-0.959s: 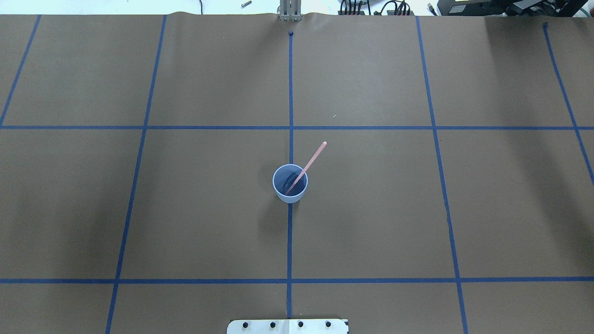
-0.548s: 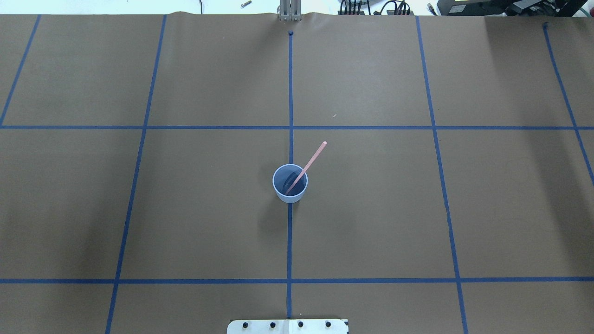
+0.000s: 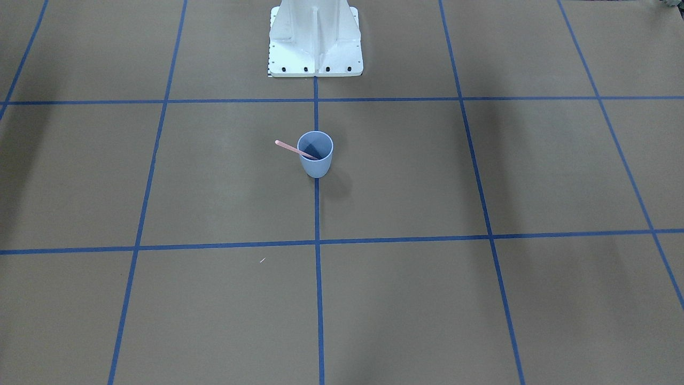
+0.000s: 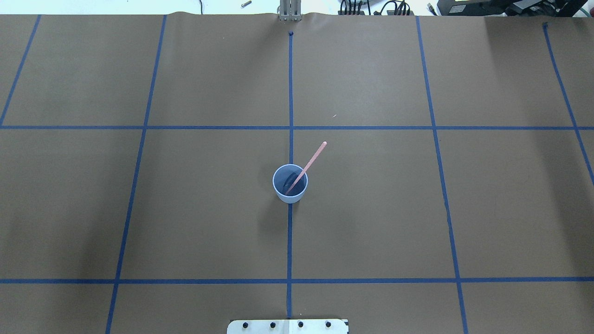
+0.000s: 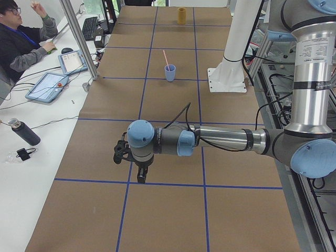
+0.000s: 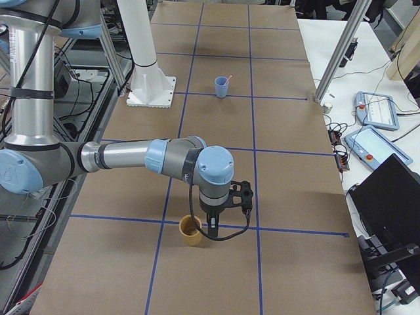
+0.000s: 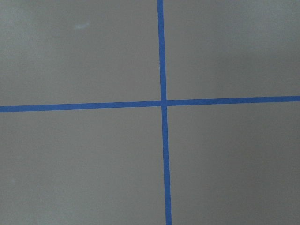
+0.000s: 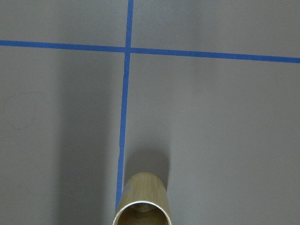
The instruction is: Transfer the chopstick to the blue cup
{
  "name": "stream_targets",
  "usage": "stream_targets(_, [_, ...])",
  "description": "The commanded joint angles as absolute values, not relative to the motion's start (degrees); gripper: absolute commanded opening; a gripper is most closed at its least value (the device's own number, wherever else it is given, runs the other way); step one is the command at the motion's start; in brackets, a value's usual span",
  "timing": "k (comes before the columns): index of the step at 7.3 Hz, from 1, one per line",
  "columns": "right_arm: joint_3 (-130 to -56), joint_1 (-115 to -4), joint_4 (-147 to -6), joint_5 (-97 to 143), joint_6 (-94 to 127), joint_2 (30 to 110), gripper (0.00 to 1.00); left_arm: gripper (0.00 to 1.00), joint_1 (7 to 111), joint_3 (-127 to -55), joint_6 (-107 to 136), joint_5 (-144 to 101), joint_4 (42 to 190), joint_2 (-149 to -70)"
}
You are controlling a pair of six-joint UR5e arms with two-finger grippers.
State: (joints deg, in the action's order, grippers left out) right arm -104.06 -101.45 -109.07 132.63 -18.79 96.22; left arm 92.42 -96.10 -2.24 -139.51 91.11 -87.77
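The blue cup [image 4: 290, 185] stands upright on the centre tape line of the table, and it also shows in the front view [image 3: 315, 158]. The pale pink chopstick [image 4: 312, 160] stands in it and leans out over the rim [image 3: 287, 146]. Neither gripper is near the cup. The left gripper [image 5: 140, 178] hangs over the table's left end and shows only in the left side view. The right gripper [image 6: 213, 233] hangs over the right end beside a tan cup and shows only in the right side view. I cannot tell whether either is open or shut.
A tan cylindrical cup [image 6: 191, 231] stands just beside the right gripper, and it also shows in the right wrist view [image 8: 142, 201]. The white robot base [image 3: 315, 48] stands on the near side of the blue cup. An operator with tablets [image 5: 47, 86] sits along the far edge.
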Motion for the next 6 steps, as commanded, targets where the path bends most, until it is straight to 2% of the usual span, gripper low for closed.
stream_targets(1, [-104.15,-101.51,-109.07,132.54,-18.81,97.29,1.00,0.99,92.37,-95.80,-1.68,-139.39,92.20,-87.63])
stream_targets(4, [-104.33,-101.51,-107.94,129.47,-18.63,97.47,1.00,0.99,92.37,-95.97,-1.76,-139.31,92.20,-87.72])
stream_targets(6, [-104.24,-101.34,-101.28,129.29,-10.68,97.73,1.00,0.99,92.37,-96.15,-1.93,-139.31,92.20,-87.54])
